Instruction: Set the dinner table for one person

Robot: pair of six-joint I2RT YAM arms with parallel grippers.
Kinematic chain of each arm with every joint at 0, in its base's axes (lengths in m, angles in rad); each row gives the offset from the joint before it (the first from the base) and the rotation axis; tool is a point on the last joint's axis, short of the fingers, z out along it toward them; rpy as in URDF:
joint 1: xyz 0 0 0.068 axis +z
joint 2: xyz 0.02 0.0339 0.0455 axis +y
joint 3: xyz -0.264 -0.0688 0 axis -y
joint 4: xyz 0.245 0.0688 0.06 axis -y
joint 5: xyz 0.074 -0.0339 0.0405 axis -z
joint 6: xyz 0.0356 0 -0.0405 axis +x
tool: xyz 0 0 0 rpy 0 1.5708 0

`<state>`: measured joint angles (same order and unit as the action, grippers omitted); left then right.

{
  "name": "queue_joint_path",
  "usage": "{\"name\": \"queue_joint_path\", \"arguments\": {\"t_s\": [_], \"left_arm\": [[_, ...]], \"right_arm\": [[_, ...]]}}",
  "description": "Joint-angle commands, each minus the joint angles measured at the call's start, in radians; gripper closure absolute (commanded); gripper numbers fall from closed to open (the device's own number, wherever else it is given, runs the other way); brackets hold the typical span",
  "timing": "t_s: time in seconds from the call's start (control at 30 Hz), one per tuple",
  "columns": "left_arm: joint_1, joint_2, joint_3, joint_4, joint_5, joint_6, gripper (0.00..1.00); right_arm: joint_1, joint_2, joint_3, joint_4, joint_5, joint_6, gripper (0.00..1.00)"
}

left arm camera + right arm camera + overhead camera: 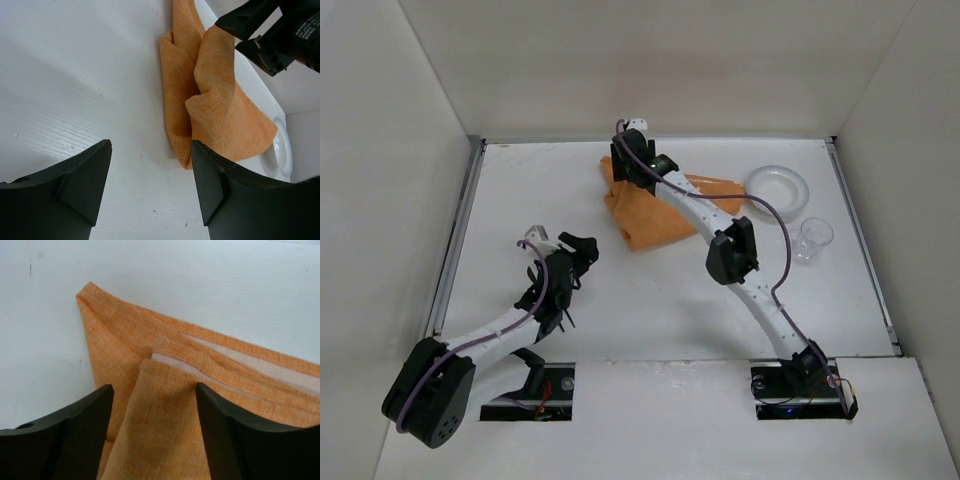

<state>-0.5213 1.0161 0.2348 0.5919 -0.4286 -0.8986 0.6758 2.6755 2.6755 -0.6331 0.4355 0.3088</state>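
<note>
Top external view shows the dinner table spread white under both arms. An orange cloth lies rumpled toward its far middle, with a pale plate and a clear cup off to the right near the far edge. The right gripper reaches over the cloth's far end. In the right wrist view its claw is spread wide, with a raised fold of cloth standing between the fingers and, as far as I can see, not pinched. The left gripper is equally wide and holds nothing. It hovers over bare table, apart from the cloth's near edge. The step in hand looks like laying the cloth out as a mat, and plate and cup are not yet placed. The next move probably calls for the right claw to close on that fold or a corner. It would then draw the cloth flat, perhaps with the left pinning or pulling the opposite edge.
</note>
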Motion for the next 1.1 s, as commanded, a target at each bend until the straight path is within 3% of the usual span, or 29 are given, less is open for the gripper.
{"name": "queue_joint_path", "arguments": {"t_s": [0.0, 0.13, 0.2, 0.27, 0.33, 0.6, 0.83, 0.97, 1.07], "left_arm": [[0.007, 0.041, -0.019, 0.103, 0.019, 0.01, 0.38], [0.013, 0.055, -0.015, 0.111, 0.03, 0.012, 0.38], [0.01, 0.064, -0.006, 0.111, 0.022, 0.013, 0.38], [0.014, 0.078, 0.009, 0.103, 0.025, 0.02, 0.38], [0.011, 0.085, 0.017, 0.102, 0.022, 0.024, 0.38], [0.016, 0.091, 0.096, 0.008, 0.017, 0.029, 0.38], [0.054, 0.202, 0.242, -0.015, 0.014, 0.023, 0.38], [0.079, 0.28, 0.3, -0.003, 0.014, -0.006, 0.4], [0.099, 0.352, 0.345, 0.014, 0.027, -0.051, 0.43]], "right_arm": [[0.008, 0.125, 0.309, -0.213, 0.046, -0.027, 0.32], [0.006, 0.202, 0.448, -0.301, 0.034, -0.002, 0.52], [0.005, 0.201, 0.466, -0.333, 0.022, 0.015, 0.75], [0.006, 0.189, 0.486, -0.352, 0.032, 0.032, 0.87], [0.008, 0.152, 0.486, -0.359, 0.035, 0.035, 0.91], [0.011, -0.026, 0.486, -0.499, 0.025, 0.018, 0.98], [0.011, -0.106, 0.446, -0.663, -0.018, 0.058, 1.0], [0.014, -0.248, 0.255, -0.646, 0.029, 0.038, 1.0], [0.014, -0.418, -0.031, -0.562, 0.029, 0.033, 1.0]]}}
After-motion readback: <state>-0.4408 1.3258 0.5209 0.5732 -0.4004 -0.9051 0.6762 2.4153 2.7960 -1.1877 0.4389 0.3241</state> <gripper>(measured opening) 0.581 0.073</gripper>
